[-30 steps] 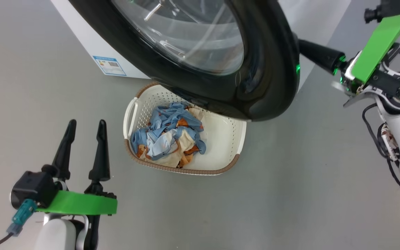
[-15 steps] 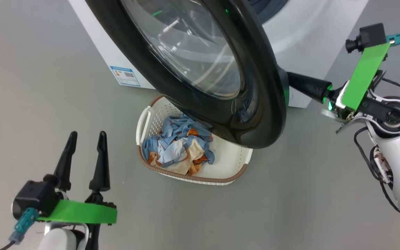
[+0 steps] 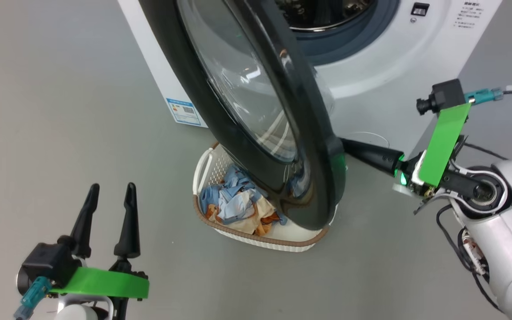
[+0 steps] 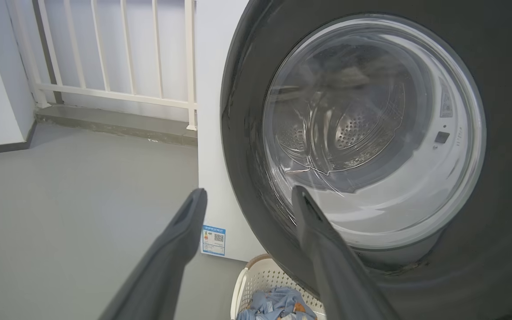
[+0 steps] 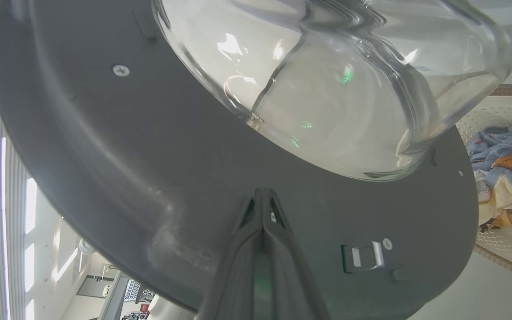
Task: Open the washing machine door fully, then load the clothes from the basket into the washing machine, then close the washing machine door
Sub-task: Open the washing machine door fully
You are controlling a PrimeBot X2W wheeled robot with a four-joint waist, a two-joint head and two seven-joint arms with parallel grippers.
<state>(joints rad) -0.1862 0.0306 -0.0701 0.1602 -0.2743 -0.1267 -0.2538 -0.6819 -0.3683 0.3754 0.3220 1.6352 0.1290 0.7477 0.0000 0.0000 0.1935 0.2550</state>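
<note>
The camera has tipped up, so more of the machine [image 3: 394, 58] shows, and the door [image 3: 309, 209] now looks more side-on. The left gripper [image 3: 112, 186] hangs near left, fingers spread, holding nothing, well apart from the door. The basket [image 3: 256, 238] of clothes [image 3: 238, 206] sits under the door. The right gripper [image 3: 347, 143], fingers pressed together, touches the door's inner side.
</note>
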